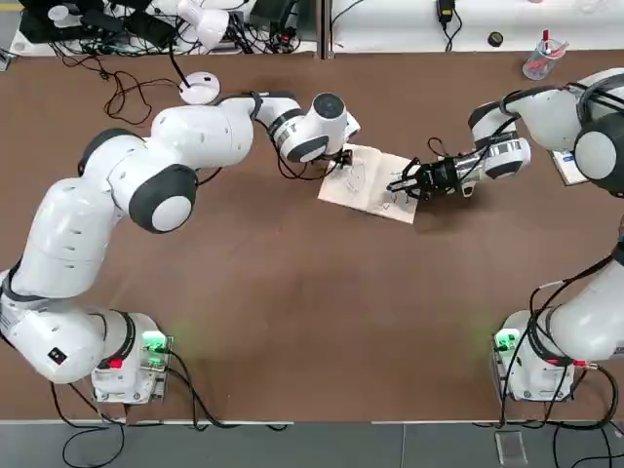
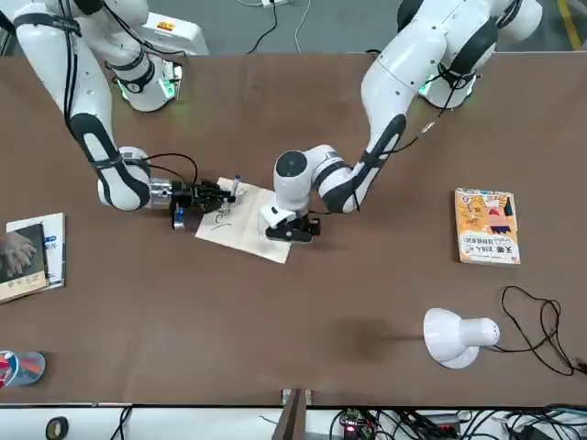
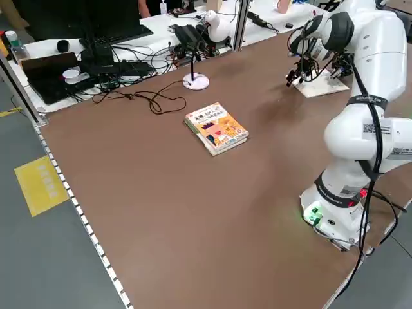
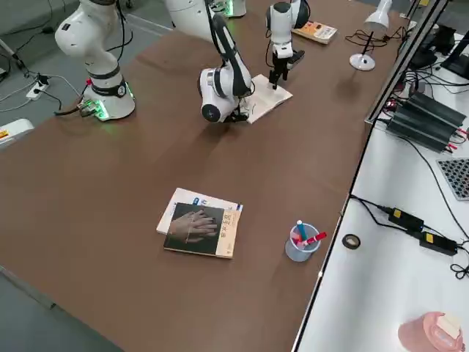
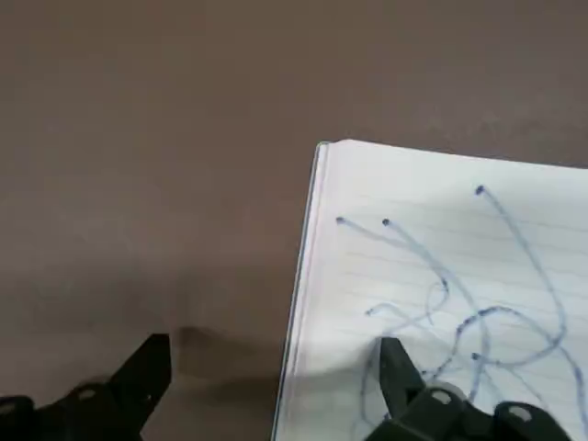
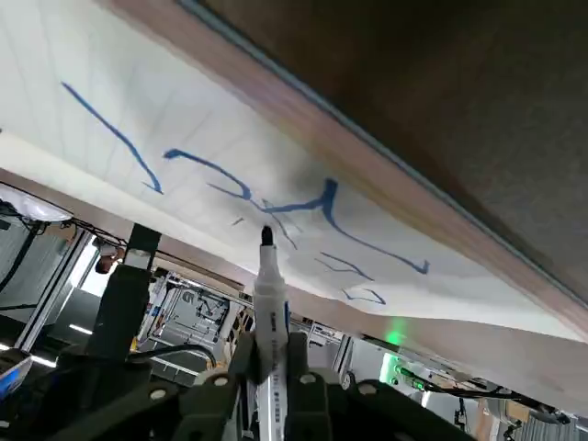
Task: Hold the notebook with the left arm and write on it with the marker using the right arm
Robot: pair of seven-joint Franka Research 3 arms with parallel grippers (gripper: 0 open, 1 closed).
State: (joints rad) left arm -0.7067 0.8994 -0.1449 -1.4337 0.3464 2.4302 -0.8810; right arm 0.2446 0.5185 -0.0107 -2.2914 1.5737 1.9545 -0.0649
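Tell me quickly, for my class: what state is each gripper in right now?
Left gripper: open, over the edge of the notebook.
Right gripper: closed on the marker.

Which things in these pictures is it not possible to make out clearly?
- Marker tip on the notebook: right wrist view; whether it touches the page cannot be told.
- Right tool: top view; its own body and cables hide its hold on the marker.
- Orange book: front view; its small print is too small to read.
- Cup: right side view; the pens' lower ends are unclear behind its wall.
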